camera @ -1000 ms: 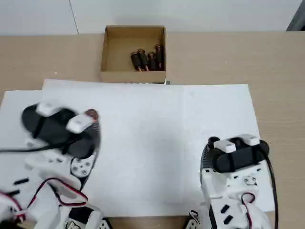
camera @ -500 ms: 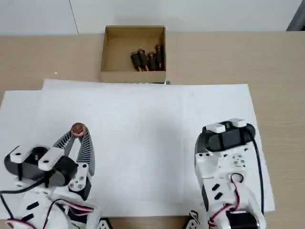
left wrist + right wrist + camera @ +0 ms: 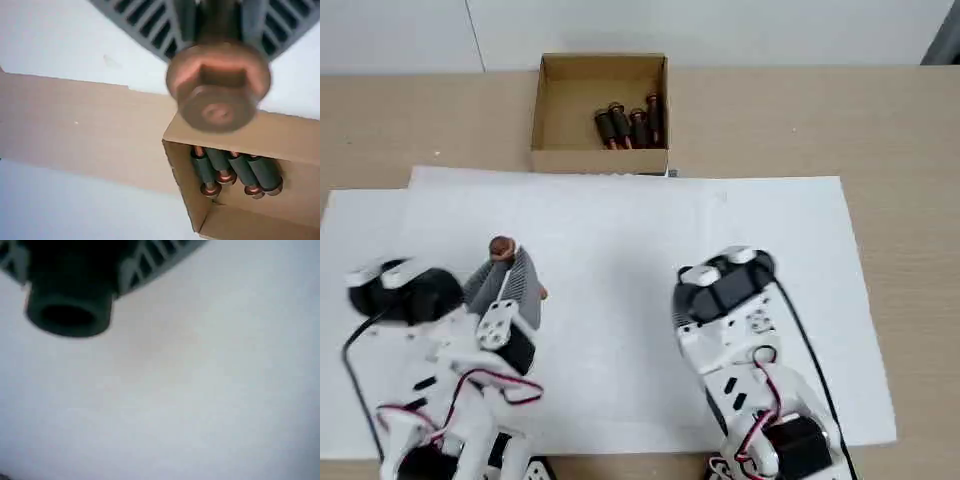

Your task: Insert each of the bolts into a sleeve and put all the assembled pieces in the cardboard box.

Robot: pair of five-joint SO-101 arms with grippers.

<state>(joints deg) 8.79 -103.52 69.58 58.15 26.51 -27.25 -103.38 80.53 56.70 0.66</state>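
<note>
A: Where's the bolt (image 3: 218, 85)?
B: Pinched in the left gripper (image 3: 503, 260). The shank sits between the jaws, and the hex head pokes out past the tips toward the cardboard box (image 3: 550, 110). It's held above the white sheet (image 3: 640, 230).
A: And the sleeve?
B: The black sleeve (image 3: 67, 315) is clamped in the right gripper (image 3: 75, 262). Its open bore sticks out beyond the jaws, over the sheet.
A: The box?
B: It's on the table (image 3: 420, 120), just past the sheet's far edge. Four assembled pieces (image 3: 630, 125) lie side by side inside, toward its right wall.
</note>
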